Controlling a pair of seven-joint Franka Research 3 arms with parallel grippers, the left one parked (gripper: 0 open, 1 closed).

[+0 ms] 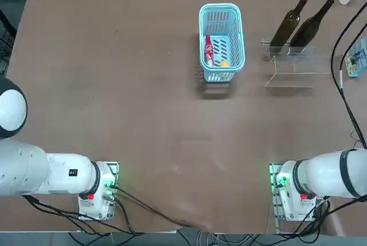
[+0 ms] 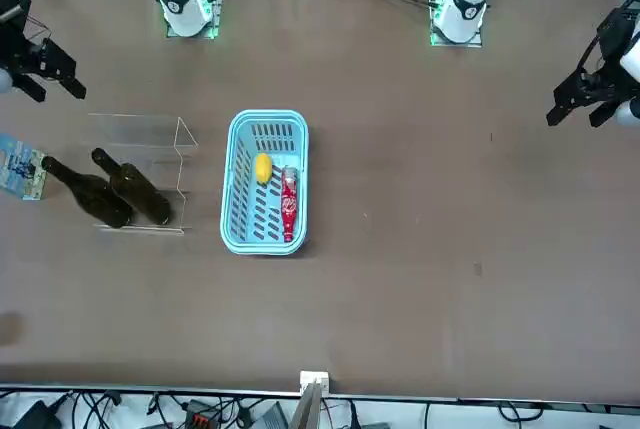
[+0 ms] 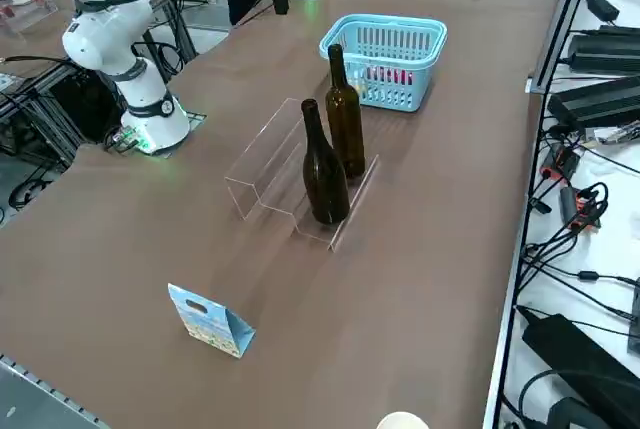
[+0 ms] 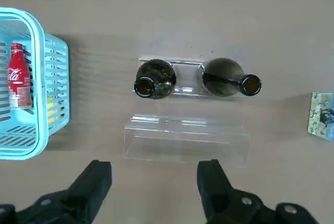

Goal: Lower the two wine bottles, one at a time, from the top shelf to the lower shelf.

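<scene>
With both bottles lowered, the scene looked like this:
Hand: the right gripper [image 4: 154, 182] hung high above the table, fingers wide apart, holding nothing.
Bottles: both wine bottles [image 4: 154, 80] [image 4: 224, 81] stood upright side by side on the lower shelf [image 4: 185, 85], well past the fingertips.
Empty step: the top shelf [image 4: 185, 143] sat between the hand and the bottles.
Done: both bottles, I think.
Left: nothing.

Light-blue basket [image 1: 221, 12] with red-labelled bottle [image 1: 209, 50], yellow item [image 1: 225, 62]; blue card [image 3: 208, 320]
</scene>
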